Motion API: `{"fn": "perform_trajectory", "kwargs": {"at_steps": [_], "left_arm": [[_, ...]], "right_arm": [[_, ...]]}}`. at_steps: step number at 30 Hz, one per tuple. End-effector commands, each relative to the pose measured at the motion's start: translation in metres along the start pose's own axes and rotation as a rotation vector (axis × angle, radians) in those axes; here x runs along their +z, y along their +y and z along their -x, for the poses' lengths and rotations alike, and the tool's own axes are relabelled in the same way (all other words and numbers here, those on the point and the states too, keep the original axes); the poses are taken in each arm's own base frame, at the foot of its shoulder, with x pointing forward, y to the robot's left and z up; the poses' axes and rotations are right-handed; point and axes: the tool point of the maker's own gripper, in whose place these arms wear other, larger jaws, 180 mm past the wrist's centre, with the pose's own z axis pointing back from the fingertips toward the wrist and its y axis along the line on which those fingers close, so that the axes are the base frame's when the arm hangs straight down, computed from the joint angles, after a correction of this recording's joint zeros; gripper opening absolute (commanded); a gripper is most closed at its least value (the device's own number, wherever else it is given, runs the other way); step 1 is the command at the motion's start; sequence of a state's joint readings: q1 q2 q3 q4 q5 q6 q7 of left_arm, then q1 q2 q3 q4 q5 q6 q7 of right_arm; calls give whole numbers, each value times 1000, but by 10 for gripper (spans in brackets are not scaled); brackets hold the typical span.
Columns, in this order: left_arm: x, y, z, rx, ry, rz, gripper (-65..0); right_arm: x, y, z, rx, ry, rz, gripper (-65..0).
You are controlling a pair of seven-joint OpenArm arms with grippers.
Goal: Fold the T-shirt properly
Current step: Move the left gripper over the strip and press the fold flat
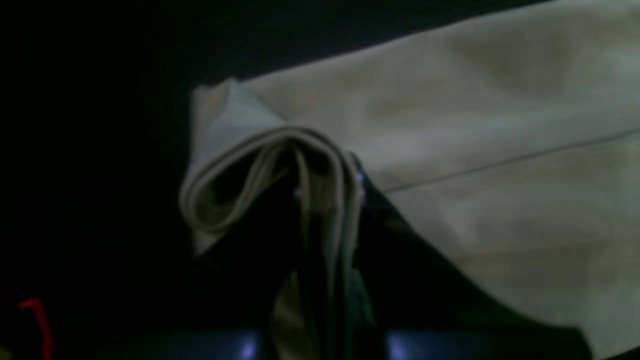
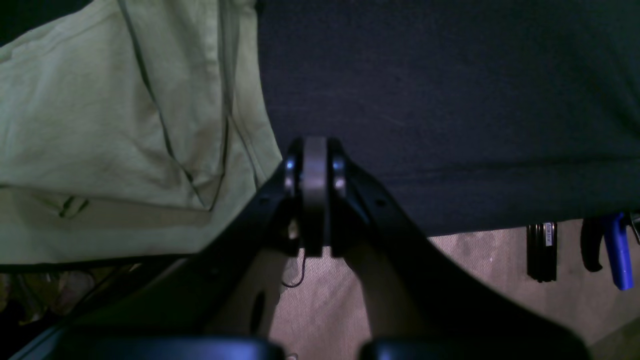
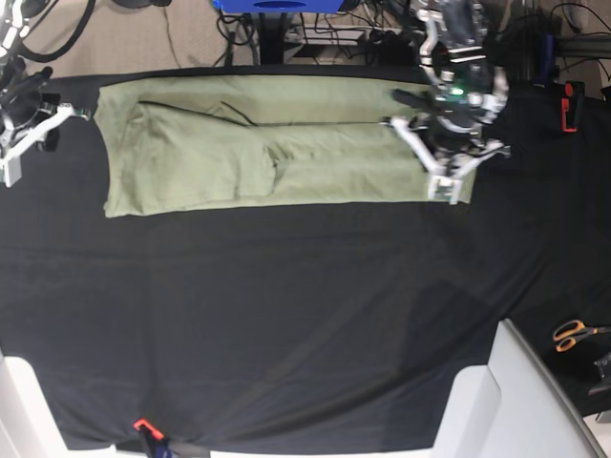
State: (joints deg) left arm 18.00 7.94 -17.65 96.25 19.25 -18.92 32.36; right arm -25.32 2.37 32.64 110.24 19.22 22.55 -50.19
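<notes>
The pale sage-green T-shirt lies folded into a long strip across the far part of the black table cloth. My left gripper is at the strip's right end. In the left wrist view it is shut on several bunched layers of the shirt's edge, lifted slightly. My right gripper is off the shirt's left end. In the right wrist view it is shut and empty over the black cloth, with the shirt to its left.
Orange-handled scissors lie at the right edge. A white panel sits at the near right corner. A red clip holds the cloth at the far right. Tools with a blue handle lie beyond the table edge.
</notes>
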Motion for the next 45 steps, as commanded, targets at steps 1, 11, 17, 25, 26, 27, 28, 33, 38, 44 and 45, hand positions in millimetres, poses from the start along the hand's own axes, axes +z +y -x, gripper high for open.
{"fn": "perform_trajectory", "kwargs": {"at_steps": [1,11,17,25,26,27,28,33,38,44,45], "left_arm": [[0,-4,-6,-4,-24,2,-650],[-10,-60,-9,-52,-18,129,-650],[-16,-77,-10,-26,-13,160,-650],[-15,-87,-24,53,-17,167,-650],[-13,-84,-28,53,-25,161,-650],[-11,-82,-35,54,-44,155,-650],[-9,-79,-40,54,-59,150,-650],[-8,-78,-41,52,-63,147,-650],[-9,-81,-37,52,-50,153,-650],[-6,-95,-32,21,-2,186,-650],[-6,-96,-32,19,-3,188,-650]], "right_arm": [[3,-3,-9,13,-33,4,-635],[3,-3,-10,13,-36,4,-635],[3,-3,-10,13,-36,4,-635],[3,-3,-10,13,-36,4,-635],[3,-3,-10,13,-36,4,-635],[3,-3,-10,13,-35,4,-635],[3,-3,-10,13,-35,4,-635],[3,-3,-10,13,-35,4,-635],[3,-3,-11,12,-38,4,-635],[3,-3,-11,12,-38,4,-635],[3,-2,-12,12,-39,4,-635]]}}
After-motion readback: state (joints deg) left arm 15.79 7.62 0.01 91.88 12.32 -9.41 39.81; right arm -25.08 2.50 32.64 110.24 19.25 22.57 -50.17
